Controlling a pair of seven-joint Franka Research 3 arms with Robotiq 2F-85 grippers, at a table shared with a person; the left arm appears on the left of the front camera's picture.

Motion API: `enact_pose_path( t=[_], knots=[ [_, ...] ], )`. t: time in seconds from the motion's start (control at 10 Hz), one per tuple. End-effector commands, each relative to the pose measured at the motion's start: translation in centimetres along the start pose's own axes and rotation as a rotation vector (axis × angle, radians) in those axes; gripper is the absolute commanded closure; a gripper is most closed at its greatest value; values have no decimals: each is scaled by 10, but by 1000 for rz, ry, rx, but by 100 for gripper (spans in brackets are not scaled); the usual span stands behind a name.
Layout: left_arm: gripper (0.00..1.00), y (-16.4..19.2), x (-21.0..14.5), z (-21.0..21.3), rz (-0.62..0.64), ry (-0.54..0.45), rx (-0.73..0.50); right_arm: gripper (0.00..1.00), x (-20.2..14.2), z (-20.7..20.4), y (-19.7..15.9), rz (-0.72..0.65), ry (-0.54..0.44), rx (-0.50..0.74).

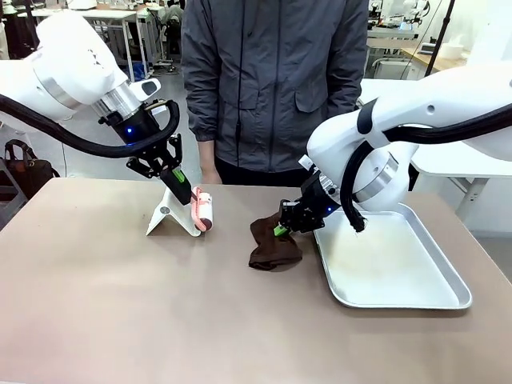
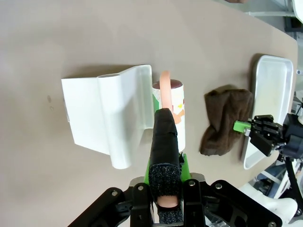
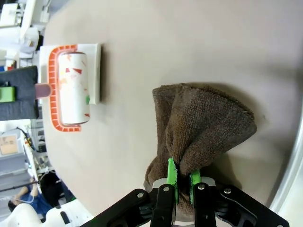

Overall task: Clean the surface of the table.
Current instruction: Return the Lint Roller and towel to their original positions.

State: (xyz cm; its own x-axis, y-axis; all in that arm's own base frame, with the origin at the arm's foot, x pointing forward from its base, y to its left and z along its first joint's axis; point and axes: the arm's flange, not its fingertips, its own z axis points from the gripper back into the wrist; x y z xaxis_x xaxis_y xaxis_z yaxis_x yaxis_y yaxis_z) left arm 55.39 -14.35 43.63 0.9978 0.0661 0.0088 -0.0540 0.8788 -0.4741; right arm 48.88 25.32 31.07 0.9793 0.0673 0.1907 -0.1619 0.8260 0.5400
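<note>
Broad taupe table (image 1: 96, 304) lies open across its near and left stretches. Right, a metal tray (image 1: 448, 276) nears the edge. Right gripper (image 1: 280, 230) pinches a brown cloth (image 1: 270, 248); left gripper (image 1: 186, 192) clamps a lint roller (image 1: 205, 210) at its white stand (image 1: 166, 216).

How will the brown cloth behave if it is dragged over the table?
The brown cloth is probably floppy: it hangs folded and bunched from the right tool. It looks like thick terry, so it should drag softly across the table, likely bunching more than sliding flat.

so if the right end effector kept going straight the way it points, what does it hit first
Probably the table. The right end effector is shut on the brown cloth and angled down at the tabletop, though depth is unclear.
</note>
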Motion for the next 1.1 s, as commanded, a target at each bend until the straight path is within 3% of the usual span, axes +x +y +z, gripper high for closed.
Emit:
enact_pose_path(
  t=[0.0, 1.0],
  knots=[
    [78, 0, 7, 0, 7, -19, 42, 88, 10, -7, 6, 20, 24, 21],
    [76, 12, 36, -9, 38, 40, 64, 88, 11, -18, 2, 3, 45, 55]
  ],
)
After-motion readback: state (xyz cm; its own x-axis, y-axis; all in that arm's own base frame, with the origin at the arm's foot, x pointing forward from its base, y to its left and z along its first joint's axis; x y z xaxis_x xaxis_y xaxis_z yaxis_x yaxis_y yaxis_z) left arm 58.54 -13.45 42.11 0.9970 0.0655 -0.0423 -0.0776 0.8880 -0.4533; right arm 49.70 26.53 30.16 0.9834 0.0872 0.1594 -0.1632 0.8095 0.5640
